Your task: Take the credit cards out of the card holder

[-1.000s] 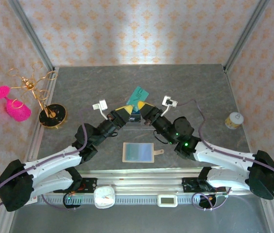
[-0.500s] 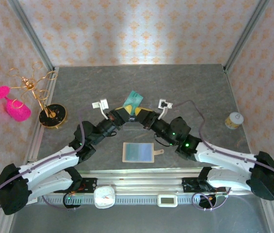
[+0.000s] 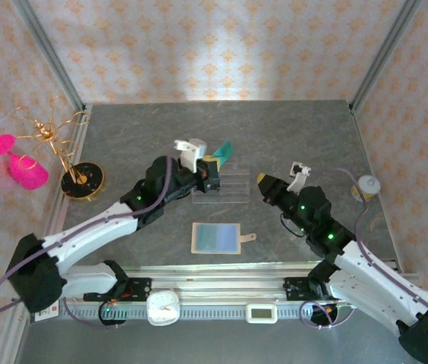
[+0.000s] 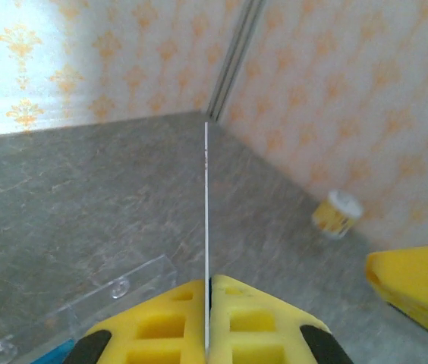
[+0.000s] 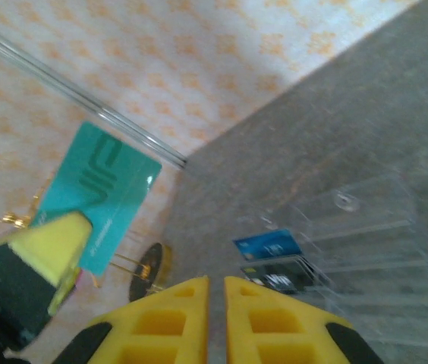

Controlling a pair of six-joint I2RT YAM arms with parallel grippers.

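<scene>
Left gripper (image 3: pixel 211 168) is pinched tight on the teal credit card (image 3: pixel 224 151), which is clear of the card holder (image 3: pixel 215 238). The holder lies open on the surface (image 3: pixel 313 136) near the front edge, well apart. This card counts as out. It hangs high above the clear tray (image 3: pixel 233 191), where a blue card (image 5: pixel 269 245) and a dark card (image 5: pixel 278 277) lie. Whether the holder's pale slots keep another card, I cannot tell. Right gripper (image 3: pixel 262 180) sits beside the tray, nearly closed and empty.

Gold wire stand (image 3: pixel 82 180) and pink object (image 3: pixel 24 171) far left, small yellow jar (image 3: pixel 366 187) right, clear ribbed tray (image 3: pixel 233 189) mid-table
</scene>
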